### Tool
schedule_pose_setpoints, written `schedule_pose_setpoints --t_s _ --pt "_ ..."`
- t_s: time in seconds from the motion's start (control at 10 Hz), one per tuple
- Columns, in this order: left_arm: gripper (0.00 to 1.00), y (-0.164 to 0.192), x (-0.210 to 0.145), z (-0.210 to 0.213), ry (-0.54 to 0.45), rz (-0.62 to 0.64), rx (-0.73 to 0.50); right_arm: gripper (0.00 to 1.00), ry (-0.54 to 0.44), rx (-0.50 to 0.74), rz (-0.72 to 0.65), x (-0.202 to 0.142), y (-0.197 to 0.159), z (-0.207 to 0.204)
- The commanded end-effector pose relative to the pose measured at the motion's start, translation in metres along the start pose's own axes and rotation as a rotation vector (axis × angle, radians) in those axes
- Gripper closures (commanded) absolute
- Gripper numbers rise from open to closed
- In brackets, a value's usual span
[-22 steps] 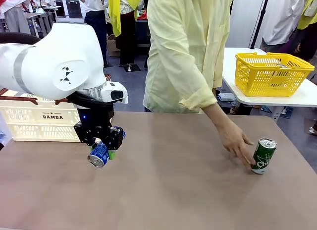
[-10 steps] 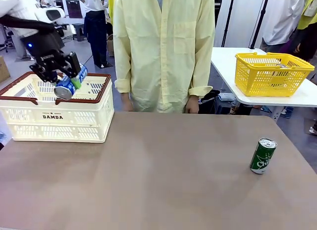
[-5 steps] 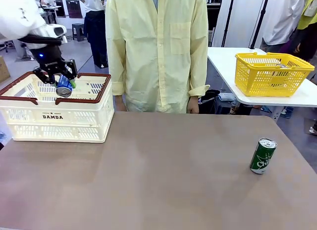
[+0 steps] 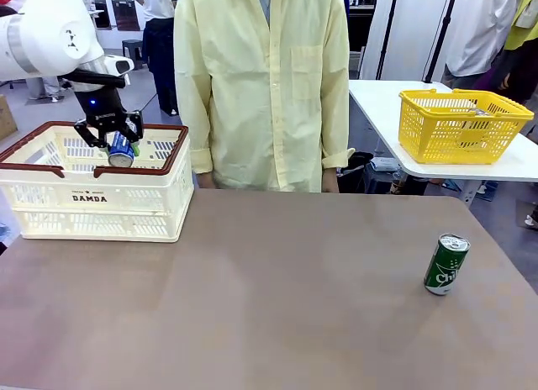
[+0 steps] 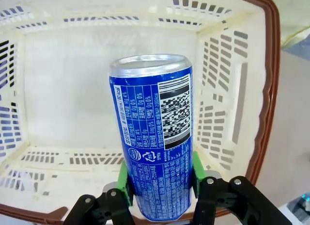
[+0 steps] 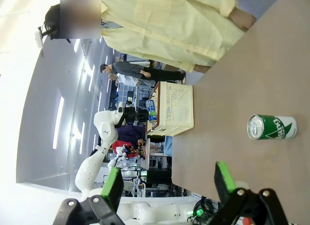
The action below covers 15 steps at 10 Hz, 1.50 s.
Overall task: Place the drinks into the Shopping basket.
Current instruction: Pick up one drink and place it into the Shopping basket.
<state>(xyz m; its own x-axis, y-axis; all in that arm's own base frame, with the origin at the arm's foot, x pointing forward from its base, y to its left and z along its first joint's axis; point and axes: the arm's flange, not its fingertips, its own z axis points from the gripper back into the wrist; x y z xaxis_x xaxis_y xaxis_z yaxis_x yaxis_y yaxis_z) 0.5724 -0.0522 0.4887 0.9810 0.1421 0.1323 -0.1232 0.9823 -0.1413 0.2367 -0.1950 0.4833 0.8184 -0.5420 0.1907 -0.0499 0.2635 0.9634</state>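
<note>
— Found the blue can [image 5: 152,137] where?
— Over the open top of the Shopping basket [image 4: 92,201], about level with its red-brown rim. Clamped between the green pads of the left gripper [image 4: 116,139], gripped near the end farthest from the wrist.
— Pointed which way?
— Ran lengthwise in line with the fingers, silver end tipped up toward the wrist and the other end aimed down into the basket. From the front, leaned with that other end lowest and turned toward the near wall of the basket.
— And the other drink?
— Spotted a green can [image 4: 445,264] upright on the table [image 4: 277,314], top end up, standing free, well apart from the basket on the robot's right of it.
— Right gripper [image 6: 167,184]?
— Stood with fingers spread wide, gripping nothing, far from the basket.
— Counted what?
— Two cans: one blue, one green. Two baskets: the cream one marked DAMDA, plus a yellow mesh basket [image 4: 462,125] on a white side table [image 4: 387,104], well off to the cream one's right.
— Surface and room?
— Matte brown-grey tabletop. Saw a person in a pale yellow shirt [image 4: 265,79] just beyond the basket's right end, arms hanging down. Made out grey floor and more people standing farther back behind the basket.
</note>
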Motion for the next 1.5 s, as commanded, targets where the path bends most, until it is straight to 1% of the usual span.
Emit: schedule_pose_setpoints --t_s 0.0,0.1,0.3,0.5,0.7,0.9,1.1,1.2,1.3,1.4 --pt "1.0 0.002 -0.007 0.01 -0.037 -0.007 -0.004 0.0 -0.011 0.024 0.018 0.002 0.002 -0.002" --pt "1.0 0.0 0.0 0.0 0.0 0.0 0.0 0.0 -0.011 0.024 0.018 0.002 0.002 -0.002" --pt "1.0 -0.006 0.002 -0.032 -0.047 -0.051 0.044 0.0 -0.011 0.024 0.018 0.002 0.002 -0.002" --pt "1.0 -0.007 -0.002 -0.059 -0.045 -0.079 0.065 0.0 -0.011 0.024 0.018 0.002 0.002 -0.002" --pt "1.0 -0.006 -0.003 -0.084 0.017 -0.088 0.079 0.0 -0.011 0.024 0.018 0.002 0.002 -0.002" --pt "1.0 -0.005 -0.002 -0.1 0.078 -0.09 0.094 0.0 -0.011 0.024 0.018 0.002 0.002 -0.002" --pt "1.0 -0.005 0.001 -0.11 0.098 -0.091 0.093 0.0 -0.011 0.024 0.018 0.002 0.002 -0.002" --pt "0.86 -0.006 0.002 -0.112 0.095 -0.089 0.084 0.0 -0.011 0.024 0.018 0.002 0.002 -0.002" --pt "0.27 -0.006 0.002 -0.111 0.093 -0.079 0.081 0.0 -0.011 0.024 0.018 0.002 0.002 -0.002" --pt "0.0 -0.006 0.002 -0.11 0.08 -0.076 0.076 0.0 -0.011 0.024 0.018 0.002 0.002 -0.002"
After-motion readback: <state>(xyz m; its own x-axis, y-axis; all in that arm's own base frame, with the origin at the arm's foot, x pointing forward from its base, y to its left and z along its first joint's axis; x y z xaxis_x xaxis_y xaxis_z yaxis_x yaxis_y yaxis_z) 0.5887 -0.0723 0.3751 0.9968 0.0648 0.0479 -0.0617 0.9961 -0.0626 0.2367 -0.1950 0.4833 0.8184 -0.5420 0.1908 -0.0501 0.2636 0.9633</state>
